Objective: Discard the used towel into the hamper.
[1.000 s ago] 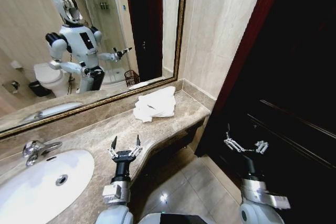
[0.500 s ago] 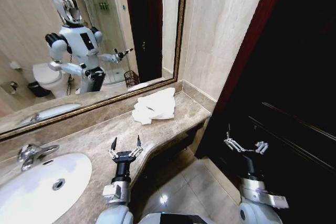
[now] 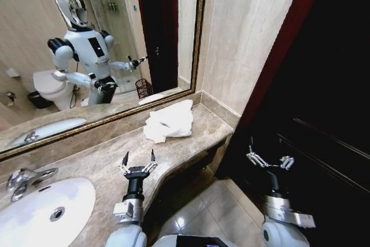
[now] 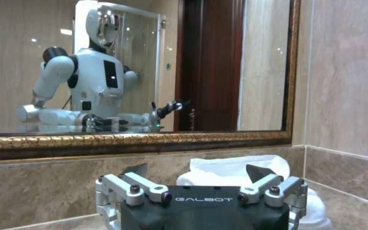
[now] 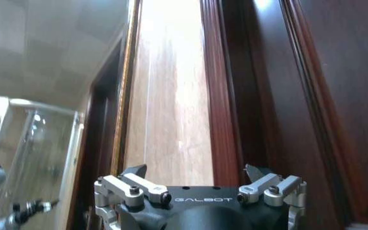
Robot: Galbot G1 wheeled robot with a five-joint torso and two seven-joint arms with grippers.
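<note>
Far off to the left gripper's left sits the white oval basin (image 3: pixel 40 209) with its chrome tap (image 3: pixel 23 176), sunk into the mottled brown marble countertop (image 3: pixel 104 154); neither matters to this job, they just share the bench.

Now the left gripper (image 3: pixel 139 155) itself: it hovers over the counter's front edge, fingers spread wide with nothing between them, pointed straight at the wall mirror with the gilt frame (image 3: pixel 199 27). Spread like that, I'd say it's ready for a grab, not yet committed.

Ahead of that gripper and a little to its right lies the crumpled white towel (image 3: pixel 169 122), heaped on the marble near the mirror's lower corner, well apart from the fingertips. From the left wrist view the towel (image 4: pixel 235 170) sits ahead but off to the right, behind the right finger and reaching past it, so the line-up looks rough.

The hamper, a small dark reddish-brown openwork basket (image 3: pixel 144 88), appears as a reflection in the glass, so I judge it stands on the floor somewhere behind the robot.

Out to the right, the right gripper (image 3: pixel 270 161) hangs off the counter, in front of the dark wooden door (image 3: pixel 329 85), also spread and empty, seemingly just parked clear of the work.
</note>
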